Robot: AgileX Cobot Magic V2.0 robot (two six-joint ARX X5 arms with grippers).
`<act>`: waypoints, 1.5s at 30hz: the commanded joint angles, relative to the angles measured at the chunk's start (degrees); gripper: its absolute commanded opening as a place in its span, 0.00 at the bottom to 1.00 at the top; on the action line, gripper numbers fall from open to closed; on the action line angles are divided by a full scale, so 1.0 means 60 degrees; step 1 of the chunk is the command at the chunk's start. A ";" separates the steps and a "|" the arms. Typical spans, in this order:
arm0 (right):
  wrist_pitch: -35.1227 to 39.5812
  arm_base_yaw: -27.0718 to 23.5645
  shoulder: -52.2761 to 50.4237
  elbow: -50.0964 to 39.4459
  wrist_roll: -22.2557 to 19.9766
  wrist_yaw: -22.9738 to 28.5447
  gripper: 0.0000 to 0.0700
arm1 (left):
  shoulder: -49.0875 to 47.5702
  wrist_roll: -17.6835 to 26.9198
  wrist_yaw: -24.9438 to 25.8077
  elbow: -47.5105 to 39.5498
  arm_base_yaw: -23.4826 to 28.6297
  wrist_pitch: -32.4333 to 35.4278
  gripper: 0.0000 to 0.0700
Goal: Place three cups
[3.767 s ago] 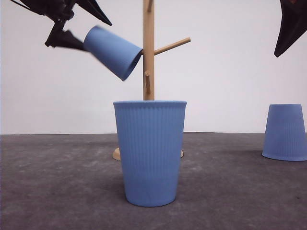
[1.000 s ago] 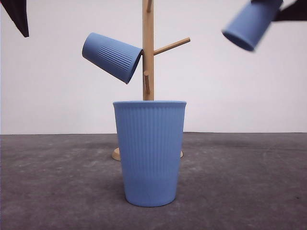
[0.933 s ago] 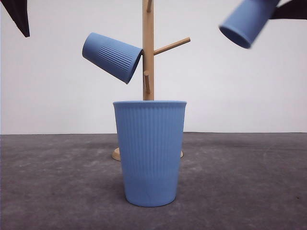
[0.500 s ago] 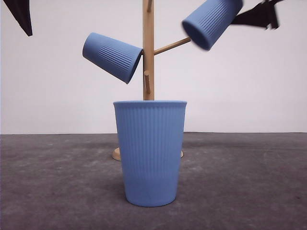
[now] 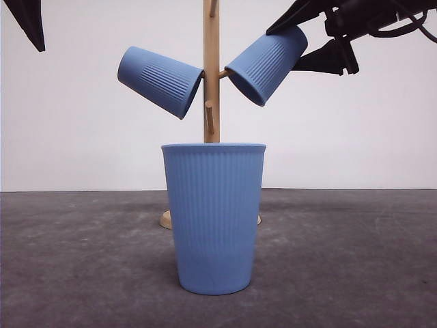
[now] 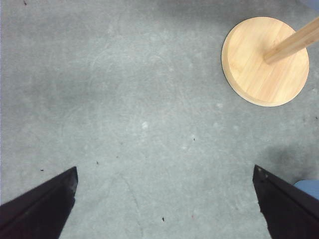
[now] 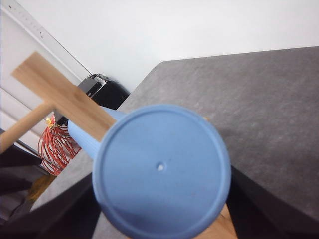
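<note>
Three light-blue ribbed cups are in the front view. One cup [image 5: 158,80] hangs tilted on the left peg of the wooden rack [image 5: 212,41]. A second cup [image 5: 266,65] sits mouth-first over the right peg, with my right gripper [image 5: 308,42] shut on its base end. In the right wrist view this cup's flat base [image 7: 162,169] lies between the dark fingers [image 7: 269,209]. The third cup [image 5: 214,217] stands upright on the table in front of the rack. My left gripper [image 6: 164,199] is open and holds nothing, high at the left [image 5: 24,20].
The rack's round wooden base [image 6: 264,62] rests on the grey table [image 6: 124,99]. A short lower peg [image 5: 209,116] sticks out of the post above the upright cup. Red cables [image 7: 55,144] lie beyond the table's edge.
My right gripper has carried its cup left and down from the upper right onto the rack's right peg. The left cup, the upright cup and my left gripper have stayed put over the last second.
</note>
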 commanded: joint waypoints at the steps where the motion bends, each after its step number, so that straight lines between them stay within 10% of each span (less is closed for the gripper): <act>1: 0.0088 0.0049 0.0327 0.0091 -0.0212 0.0007 0.81 | 0.0053 -0.0067 0.0018 0.0127 -0.0029 0.0034 0.95; 16: -0.0022 -0.0671 -0.0177 0.0200 -0.0305 -0.0234 0.99 | 0.0052 -0.0058 0.0018 0.0125 -0.0029 0.0020 0.95; 24: -0.2589 -0.1501 -0.1547 0.0200 -0.2380 -0.0127 0.99 | 0.0054 -0.0070 0.1060 0.0120 -0.0495 -0.0034 0.95; 33: -0.8253 -0.1508 -0.3576 0.0167 -0.5618 0.2297 0.99 | 0.0326 -0.0358 0.1712 0.0117 -0.2723 0.0123 0.94; 45: -0.9859 -0.1099 -0.6201 -0.2120 -0.5325 0.2763 0.96 | 0.2785 -0.0727 0.0704 0.0117 -0.5586 0.0340 0.89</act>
